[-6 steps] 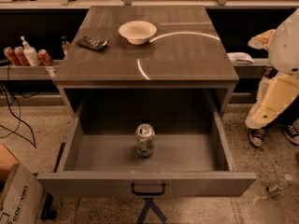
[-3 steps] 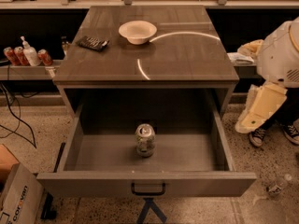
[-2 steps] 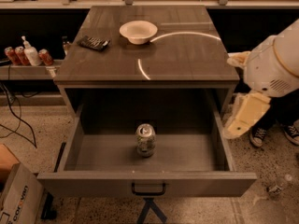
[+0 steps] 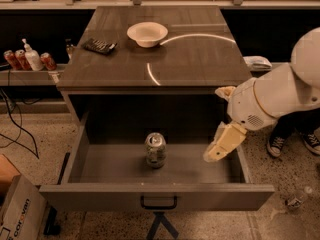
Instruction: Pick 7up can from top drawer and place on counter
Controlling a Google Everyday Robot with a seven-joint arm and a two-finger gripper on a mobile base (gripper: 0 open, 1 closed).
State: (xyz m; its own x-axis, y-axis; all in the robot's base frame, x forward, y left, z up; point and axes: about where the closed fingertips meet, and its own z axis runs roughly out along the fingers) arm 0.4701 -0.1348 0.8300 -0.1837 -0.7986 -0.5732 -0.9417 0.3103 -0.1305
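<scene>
The drawer (image 4: 90, 196) hangs wide open across the lower half of the frame, its small black handle (image 4: 158, 202) at the bottom centre. There's the soda can (image 4: 155, 150) — upright on the drawer floor, dead centre, shiny top facing up, nothing touching it.

Over on the right, the white arm (image 4: 280, 96) reaches in from the edge of the frame. The tan gripper (image 4: 216, 153) points down and to the left, hanging over the drawer's right side just inside the right wall, well apart from the can. Clenched or released? Released, wide open — it holds nothing that shows.

Up top, the glossy counter (image 4: 200, 59) carries a white bowl (image 4: 147, 34) near its middle and a flat dark object (image 4: 99, 45) toward its left edge. At far left, a white pump bottle (image 4: 32, 58) and red cans (image 4: 47, 60) sit on a low shelf (image 4: 25, 77). A cardboard box (image 4: 17, 214) fills the lower left corner; a pair of sneakers (image 4: 275, 146) shows at the right.
</scene>
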